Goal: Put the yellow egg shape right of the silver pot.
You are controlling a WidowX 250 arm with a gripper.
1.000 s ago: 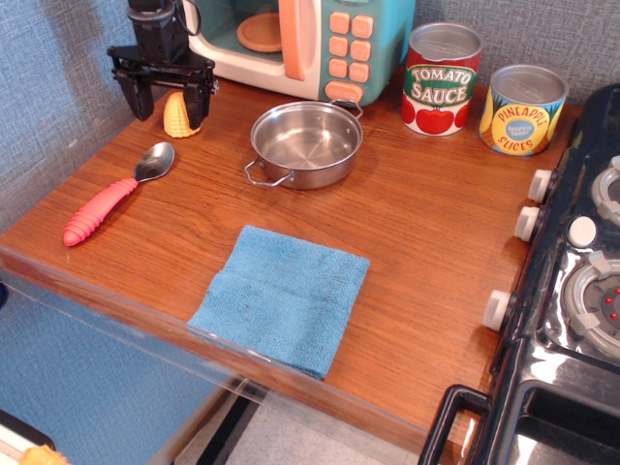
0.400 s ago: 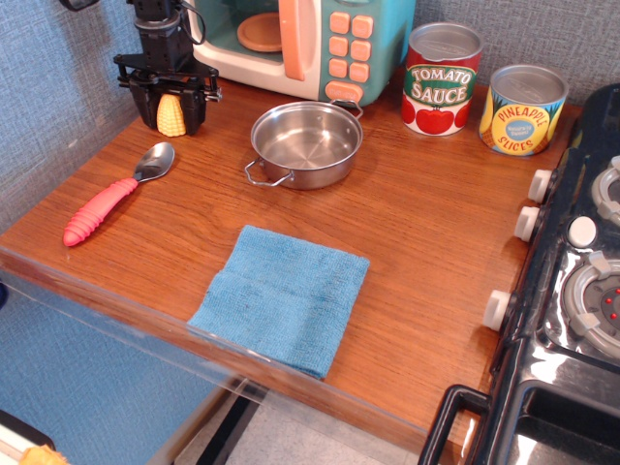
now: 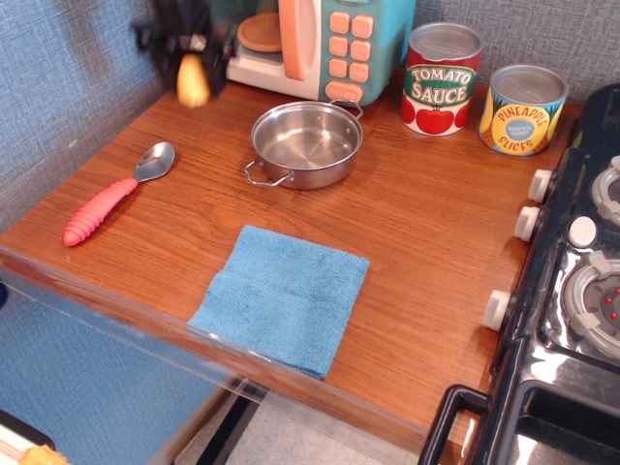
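The yellow egg shape hangs blurred above the table's back left corner, held between the black fingers of my gripper. The gripper is blurred with motion and stands up off the wood. The silver pot sits on the table to the right of it, empty, with its loop handles at front left and back right. The gripper is left of and behind the pot.
A spoon with a red handle lies at the left. A blue cloth lies at the front. A toy microwave stands behind the pot. Tomato sauce and pineapple tins stand at the back right. A toy stove borders the right.
The gripper closed around the yellow egg shape on the table and has lifted it up and a little to the right.
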